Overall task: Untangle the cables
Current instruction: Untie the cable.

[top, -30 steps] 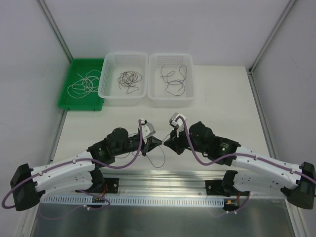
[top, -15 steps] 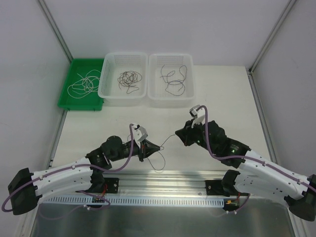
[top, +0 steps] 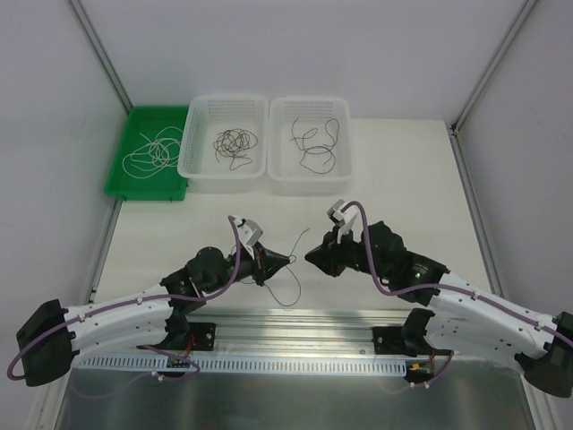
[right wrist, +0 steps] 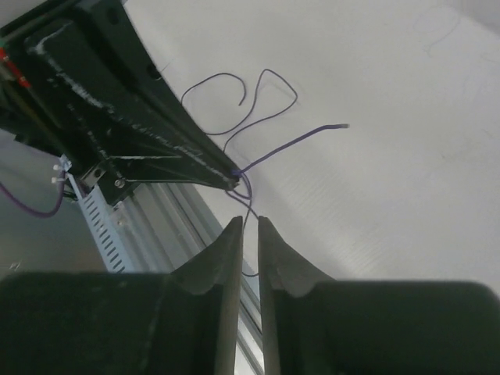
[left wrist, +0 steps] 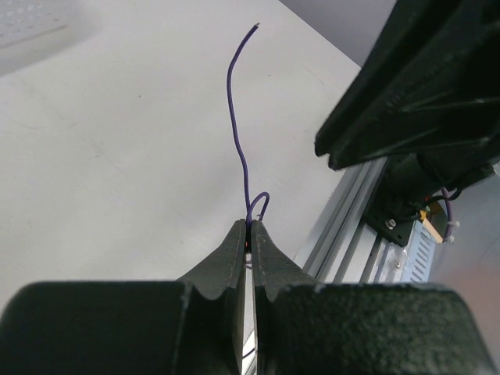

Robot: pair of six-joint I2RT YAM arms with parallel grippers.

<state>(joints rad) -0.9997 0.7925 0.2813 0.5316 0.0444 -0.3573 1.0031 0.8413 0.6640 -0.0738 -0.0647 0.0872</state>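
Observation:
A thin purple cable [left wrist: 244,168] is pinched in my left gripper [left wrist: 249,228], which is shut on it well above the table's near part. From the pinch one end rises free and the rest curls in loose loops [right wrist: 266,74] on the white table. My right gripper [right wrist: 249,223] faces the left gripper [right wrist: 233,180] almost tip to tip, its jaws a narrow gap apart with nothing between them. In the top view the left gripper [top: 285,260] and right gripper [top: 310,257] meet near the middle, with the cable [top: 302,236] between them.
At the back stand a green tray [top: 143,191] with a whitish cable, a white basket [top: 224,98] holding a dark tangle, and a second white basket [top: 309,100] with looser dark cables. An aluminium rail [top: 295,322] runs along the near edge, under both arms.
The grippers pulled apart from tip to tip, then the right one swung back toward the left. Its jaws have parted slightly. The left gripper still pinches the cable.

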